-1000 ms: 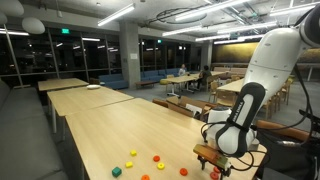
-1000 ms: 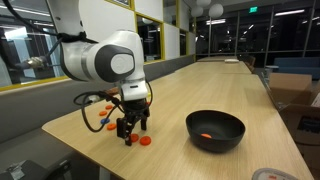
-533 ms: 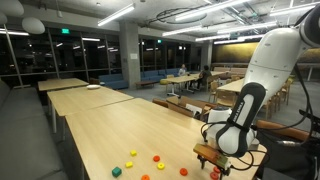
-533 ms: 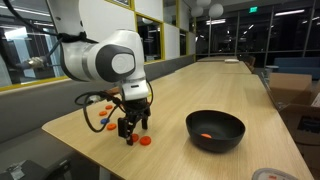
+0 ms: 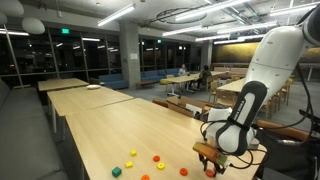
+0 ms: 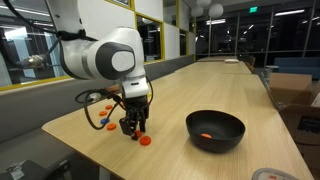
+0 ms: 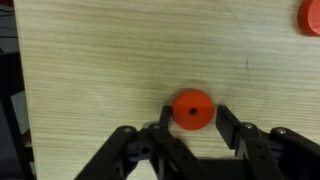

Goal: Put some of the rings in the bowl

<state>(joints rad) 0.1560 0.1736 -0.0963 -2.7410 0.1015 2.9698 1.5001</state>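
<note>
In an exterior view the loose pieces, yellow, orange and green, lie at the left on the table; to the right of them your gripper stands low, close to the table's side edge; its fingertips are too small there to read.

In an exterior view the arm is at the left; the gripper points down at the wood near the table's corner; another ring lies just beside it; at the right stands the bowl, black, well apart from the gripper, with one orange piece inside; only this view shows you the bowl.

The wrist view gives what the two others hide: the ring, orange-red, lies flat on the table between the two fingers of the gripper; the jaws stand at about the ring's width, one finger at each side of it; whether they press on it, I cannot tell. A further ring is cut off by the top right corner.

The table's edge runs down the left side of the wrist view, near the gripper; between gripper and bowl lies an orange-red ring.
</note>
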